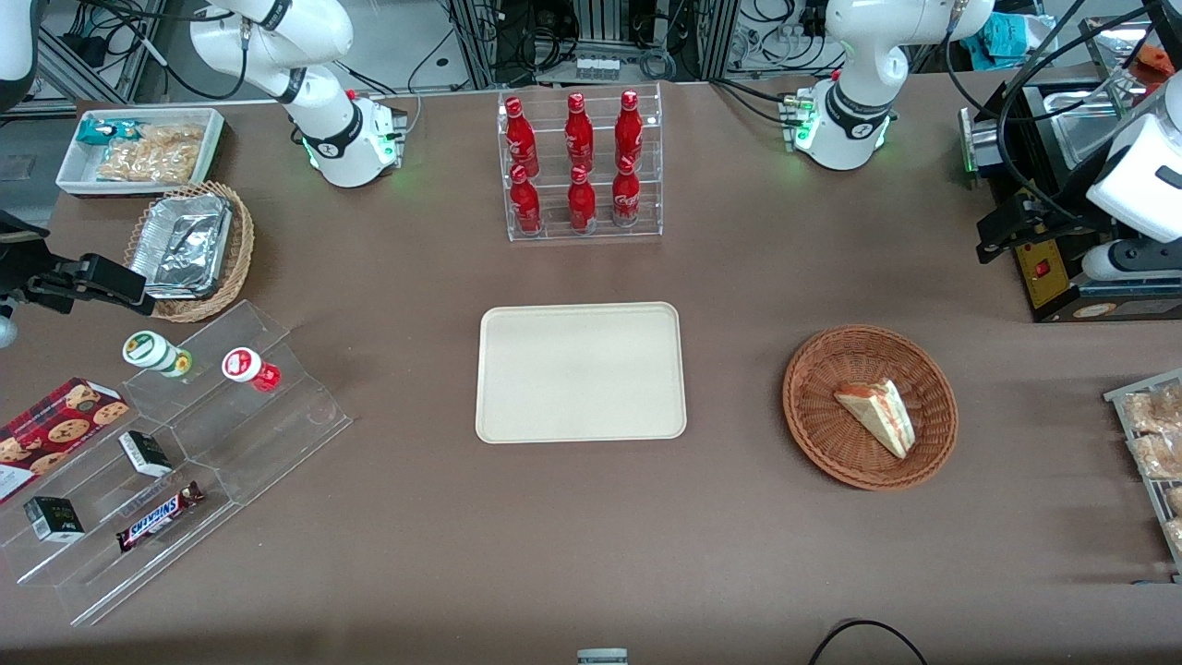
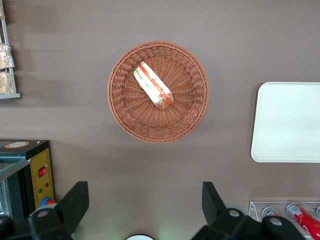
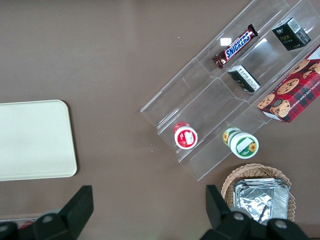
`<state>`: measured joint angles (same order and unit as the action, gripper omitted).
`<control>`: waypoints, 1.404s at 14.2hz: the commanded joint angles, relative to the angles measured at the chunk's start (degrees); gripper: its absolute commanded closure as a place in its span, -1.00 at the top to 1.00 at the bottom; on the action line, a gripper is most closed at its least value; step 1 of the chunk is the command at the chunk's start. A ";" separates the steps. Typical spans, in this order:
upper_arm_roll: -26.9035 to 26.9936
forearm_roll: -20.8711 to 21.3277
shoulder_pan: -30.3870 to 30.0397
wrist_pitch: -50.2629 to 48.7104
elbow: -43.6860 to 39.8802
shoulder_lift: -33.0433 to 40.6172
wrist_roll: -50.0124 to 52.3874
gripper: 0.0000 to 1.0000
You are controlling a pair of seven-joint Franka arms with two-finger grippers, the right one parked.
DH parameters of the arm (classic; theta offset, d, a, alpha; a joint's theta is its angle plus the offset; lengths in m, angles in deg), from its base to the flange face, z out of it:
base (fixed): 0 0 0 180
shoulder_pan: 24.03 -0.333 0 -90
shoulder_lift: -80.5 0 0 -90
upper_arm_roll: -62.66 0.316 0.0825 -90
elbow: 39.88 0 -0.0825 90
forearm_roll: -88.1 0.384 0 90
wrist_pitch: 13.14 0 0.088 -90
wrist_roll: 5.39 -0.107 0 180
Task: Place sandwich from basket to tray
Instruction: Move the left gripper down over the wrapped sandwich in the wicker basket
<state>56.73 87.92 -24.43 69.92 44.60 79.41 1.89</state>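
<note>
You are at the reaching step: your gripper (image 2: 142, 207) hangs high over bare table with its fingers spread wide and nothing between them, and the sandwich (image 2: 153, 85) lies in the basket (image 2: 125, 112) below and a little ahead of it, untouched. Next, I judge, bring the gripper over the wedge, turn it to straddle the narrow sides, then descend; the tray (image 2: 287, 122) waits off to one side.

The sandwich (image 1: 877, 417) is lying in the basket (image 1: 816, 416), beside the tray (image 1: 581, 371) on the table (image 1: 739, 554). The gripper (image 2: 145, 200) is hanging above, jaws apart, farther from the front camera.
</note>
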 commanded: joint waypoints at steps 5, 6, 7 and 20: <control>-0.31 0.61 -0.40 0.18 -1.16 -1.19 0.37 1.00; -0.31 0.70 -0.40 0.18 -1.16 -2.16 1.07 1.00; -0.31 0.88 -0.40 0.18 -0.82 -2.86 4.38 1.00; -0.31 1.41 0.22 19.76 4.90 -27.02 42.63 1.00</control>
<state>56.59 88.42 -24.33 87.99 50.58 55.24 40.96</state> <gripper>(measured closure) 0.000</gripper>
